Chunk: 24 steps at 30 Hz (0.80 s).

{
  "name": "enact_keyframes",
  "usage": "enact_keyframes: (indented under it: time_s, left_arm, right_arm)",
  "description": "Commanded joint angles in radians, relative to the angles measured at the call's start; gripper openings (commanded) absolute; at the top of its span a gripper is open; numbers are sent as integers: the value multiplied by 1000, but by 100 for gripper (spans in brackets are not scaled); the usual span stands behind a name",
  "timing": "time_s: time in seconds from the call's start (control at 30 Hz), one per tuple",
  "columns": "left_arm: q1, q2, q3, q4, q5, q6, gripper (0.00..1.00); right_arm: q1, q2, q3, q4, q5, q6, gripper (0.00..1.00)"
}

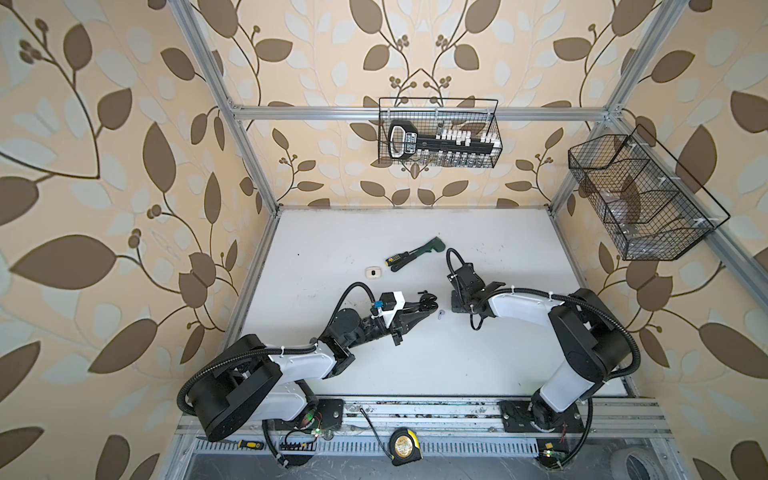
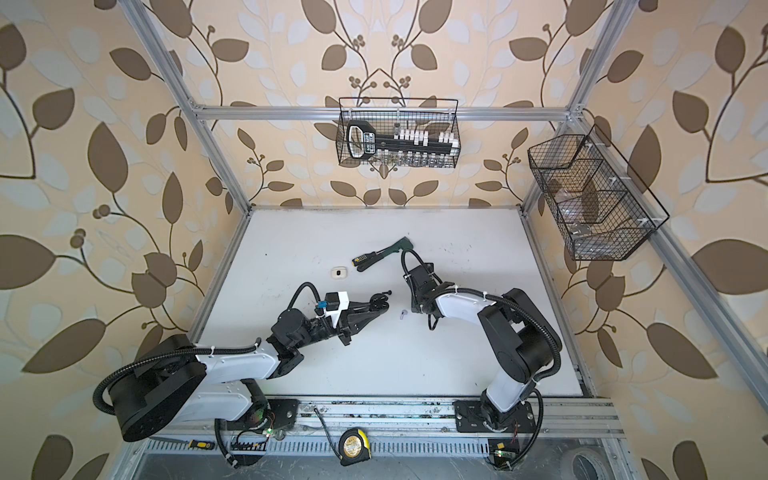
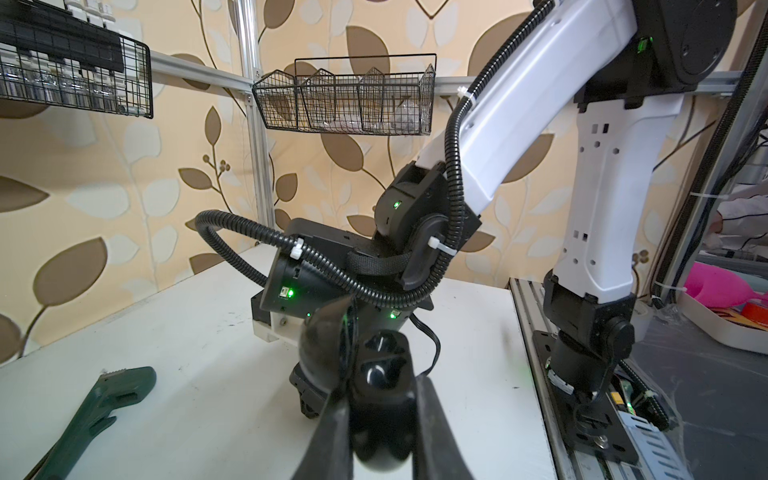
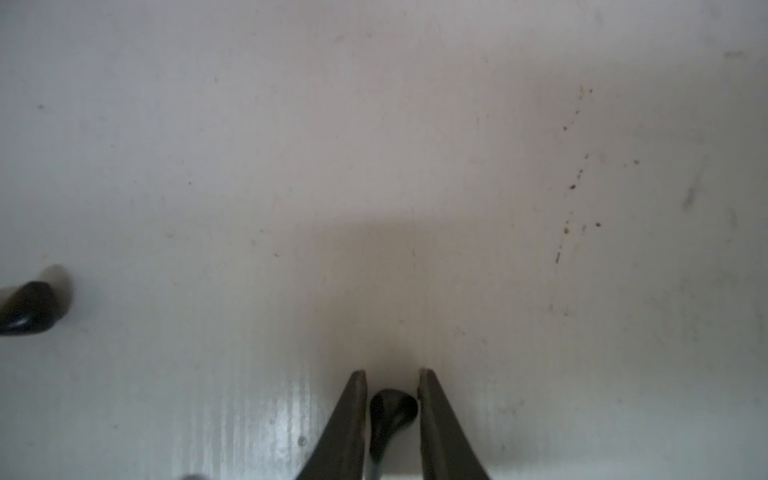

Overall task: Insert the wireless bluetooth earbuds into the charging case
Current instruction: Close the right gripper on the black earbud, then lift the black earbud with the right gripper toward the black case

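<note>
My left gripper (image 3: 382, 399) is shut on a black charging case (image 3: 380, 370) with its lid raised, held well above the table near the middle in both top views (image 1: 428, 301) (image 2: 380, 302). My right gripper (image 4: 392, 374) points straight down at the table. A black earbud (image 4: 392, 409) lies between its fingers, which are still open on either side of it. In both top views the right wrist hides that earbud. A lilac earbud (image 1: 439, 314) (image 2: 402, 314) lies loose on the table between the two grippers.
A cream-white case (image 1: 373, 272) lies further back on the left. Beyond it lie a black-and-yellow screwdriver (image 1: 399, 258) and a green wrench (image 1: 424, 249). Wire baskets hang on the back wall (image 1: 438, 133) and the right wall (image 1: 640, 195). A tape measure (image 1: 404, 446) rests on the front rail.
</note>
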Motion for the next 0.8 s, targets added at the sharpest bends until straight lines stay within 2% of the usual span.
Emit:
enact_keyframes:
  time_s: [0.0, 0.57, 0.77]
  left_arm:
    - [3, -23, 10, 33, 22, 24, 0]
    - [3, -21, 12, 26, 26, 25, 0]
    - [3, -21, 12, 27, 28, 24, 0]
  right_arm:
    - [-3, -6, -37, -62, -25, -1, 24]
    - [-14, -7, -38, -59, -25, -19, 24]
    - [-14, -4, -38, -56, -27, -15, 20]
